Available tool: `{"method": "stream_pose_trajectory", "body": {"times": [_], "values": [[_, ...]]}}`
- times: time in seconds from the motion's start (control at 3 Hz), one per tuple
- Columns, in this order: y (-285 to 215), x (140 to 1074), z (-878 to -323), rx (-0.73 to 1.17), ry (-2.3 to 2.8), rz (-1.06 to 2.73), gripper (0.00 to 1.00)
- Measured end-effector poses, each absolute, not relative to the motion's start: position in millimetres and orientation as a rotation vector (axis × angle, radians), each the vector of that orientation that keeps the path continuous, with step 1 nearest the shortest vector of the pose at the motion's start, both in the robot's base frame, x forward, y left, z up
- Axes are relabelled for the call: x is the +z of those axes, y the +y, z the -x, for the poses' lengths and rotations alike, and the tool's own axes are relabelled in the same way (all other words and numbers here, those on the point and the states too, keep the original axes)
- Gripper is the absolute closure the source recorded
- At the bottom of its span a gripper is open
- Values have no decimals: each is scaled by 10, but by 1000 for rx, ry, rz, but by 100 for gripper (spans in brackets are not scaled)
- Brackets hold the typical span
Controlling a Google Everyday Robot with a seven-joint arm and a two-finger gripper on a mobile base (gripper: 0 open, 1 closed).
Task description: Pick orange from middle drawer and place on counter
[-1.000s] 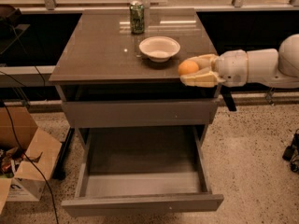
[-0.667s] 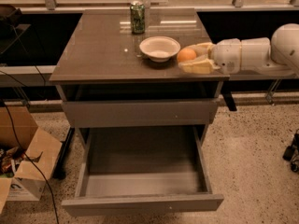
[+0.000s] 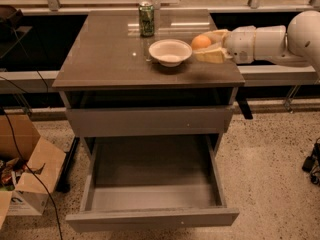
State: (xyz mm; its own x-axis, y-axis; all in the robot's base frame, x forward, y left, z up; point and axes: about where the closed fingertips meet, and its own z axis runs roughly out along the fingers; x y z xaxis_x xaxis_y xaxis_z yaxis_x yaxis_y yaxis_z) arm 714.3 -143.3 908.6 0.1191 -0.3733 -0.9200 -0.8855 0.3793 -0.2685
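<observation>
Claw [image 3: 205, 46] observed over the right rear part of the desk [image 3: 100, 59], reaching in from the right, its fingers clamped on the orange [image 3: 201, 41]. We note that the orange is just beside the white bowl [image 3: 170, 52], on the bowl's right. We cannot tell whether its underside touches the desk surface. The middle drawer [image 3: 150, 171] stands pulled out below, with no orange in it. A green can [image 3: 146, 19] stands at the back of the desk, apart from the claw.

We judge the step in hand to be the set-down. We recommend lowering the orange until it bears on the desk before the fingers part, since a round, smooth fruit released from height is likely to roll. Keep the release point clear of the bowl rim, so the fruit does not nudge it, and away from the nearby right edge. Open the fingers slowly and evenly. Then withdraw the claw along the arm's line rather than sideways, to avoid sweeping the orange or the bowl.
</observation>
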Motion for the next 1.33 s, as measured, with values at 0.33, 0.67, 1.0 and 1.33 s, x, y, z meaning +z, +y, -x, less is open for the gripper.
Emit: {"method": "stream_pose_trajectory", "body": {"times": [0.33,0.67,1.0,1.33], "values": [[-1563,8926,-7037,493,1540,1176,100],[-1636,8717,-6949,469,1590,1173,84],[-1657,8589,-6938,458,1617,1168,60],[-1699,8618,-6969,476,1597,1116,38]]}}
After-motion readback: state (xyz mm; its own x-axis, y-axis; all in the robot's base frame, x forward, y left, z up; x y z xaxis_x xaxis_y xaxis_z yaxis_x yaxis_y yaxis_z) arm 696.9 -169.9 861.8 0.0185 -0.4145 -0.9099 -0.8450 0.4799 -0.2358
